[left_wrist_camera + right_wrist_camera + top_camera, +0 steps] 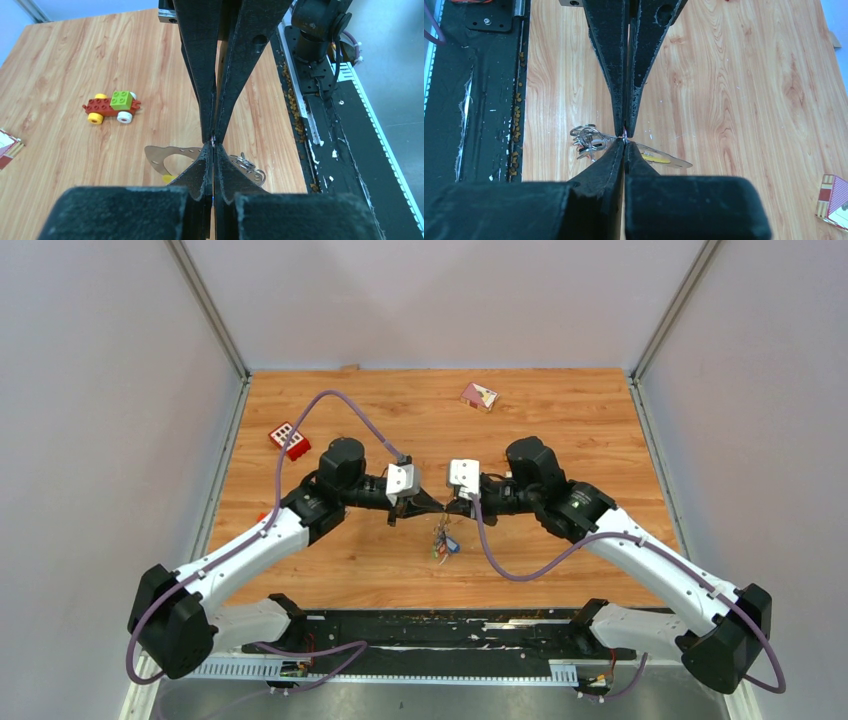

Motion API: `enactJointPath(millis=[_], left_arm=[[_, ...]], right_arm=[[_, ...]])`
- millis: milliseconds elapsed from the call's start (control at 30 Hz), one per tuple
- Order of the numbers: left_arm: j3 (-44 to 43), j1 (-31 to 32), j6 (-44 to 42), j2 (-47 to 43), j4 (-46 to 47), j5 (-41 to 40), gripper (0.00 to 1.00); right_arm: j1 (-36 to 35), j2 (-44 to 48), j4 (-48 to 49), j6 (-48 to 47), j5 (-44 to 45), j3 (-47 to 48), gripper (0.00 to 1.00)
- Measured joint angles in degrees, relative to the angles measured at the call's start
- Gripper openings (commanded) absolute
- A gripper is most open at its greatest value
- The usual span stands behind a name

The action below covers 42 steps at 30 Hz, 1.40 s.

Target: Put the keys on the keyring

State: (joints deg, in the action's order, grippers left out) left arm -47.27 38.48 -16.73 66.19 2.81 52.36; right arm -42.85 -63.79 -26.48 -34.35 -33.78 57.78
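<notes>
My two grippers meet tip to tip over the middle of the table. The left gripper (425, 504) (213, 145) is shut, and so is the right gripper (455, 504) (625, 141). The keyring (172, 151) (674, 161), a thin silvery strip with small holes, runs right through both pinch points, and each gripper looks shut on its edge. Keys (443, 540) dangle in a small coloured bunch just under the tips. A yellow key head (168, 178) (656, 158) shows beneath the strip. Small wire rings (246, 161) (586, 137) cluster at one end.
A red block with white squares (288, 439) lies at the left. A toy brick car (111, 106) sits right of centre. A red and white card box (479, 396) (833, 200) is at the back. The black base rail (440, 632) runs along the near edge.
</notes>
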Motion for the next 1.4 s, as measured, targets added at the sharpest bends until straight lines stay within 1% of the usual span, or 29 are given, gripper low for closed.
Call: enactJointPath(millis=[67, 100, 200, 267, 333, 500, 567, 667, 867, 1000, 1167, 1300, 1367, 1400], left_arm=[[0.02, -0.04, -0.02, -0.13, 0.0, -0.04, 0.08], [0.09, -0.13, -0.07, -0.24, 0.02, -0.02, 0.18], [0.2, -0.92, -0.22, -0.72, 0.35, 0.59, 0.4], [0.5, -1.88, 0.07, -1.31, 1.36, 1.55, 0.47], [1.29, -2.91, 0.81, -1.95, 3.56, 2.51, 0.51], [5.16, -4.02, 5.46, -2.27, 12.0, 4.96, 0.51], [6.84, -4.02, 7.39, -2.23, 15.17, 5.7, 0.5], [8.61, -4.02, 9.97, -2.12, 19.52, 6.19, 0.46], [9.79, -4.02, 14.95, -1.46, 27.52, 6.51, 0.36], [9.94, -4.02, 16.35, -1.36, 29.94, 6.49, 0.31], [10.16, -4.02, 16.92, -1.03, 30.97, 6.45, 0.31], [10.16, -4.02, 16.9, -0.81, 30.97, 6.23, 0.33], [10.16, -4.02, 16.92, -0.72, 30.97, 6.01, 0.32], [10.16, -4.02, 16.9, -0.68, 30.97, 5.99, 0.3]], right_arm=[[0.0, 0.02, 0.2, 0.0, 0.42, 0.0, 0.0], [-0.07, 0.07, 0.31, -0.02, 0.61, 0.0, 0.0], [-0.09, 0.31, 0.81, -0.22, 0.96, -0.09, 0.0], [0.15, 0.7, 1.01, -0.24, 1.07, -0.5, 0.0], [0.46, 1.09, 0.92, -0.22, 0.87, -0.79, 0.0], [1.22, 1.55, 1.29, 1.11, -0.22, -0.79, 0.0], [1.46, 1.64, 1.86, 2.12, -0.79, -0.79, 0.0], [1.81, 1.64, 2.67, 3.48, -1.38, -0.76, 0.0], [2.34, 1.64, 4.59, 6.1, -2.86, -0.79, 0.0], [2.75, 1.64, 4.96, 7.3, -3.89, -0.79, 0.0], [3.04, 1.64, 4.98, 8.17, -5.03, -0.76, 0.0], [3.19, 1.64, 4.98, 8.41, -5.79, -0.76, 0.0], [3.19, 1.64, 4.98, 8.41, -6.03, -0.76, 0.0], [3.19, 1.64, 4.98, 8.41, -6.27, -0.76, 0.0]])
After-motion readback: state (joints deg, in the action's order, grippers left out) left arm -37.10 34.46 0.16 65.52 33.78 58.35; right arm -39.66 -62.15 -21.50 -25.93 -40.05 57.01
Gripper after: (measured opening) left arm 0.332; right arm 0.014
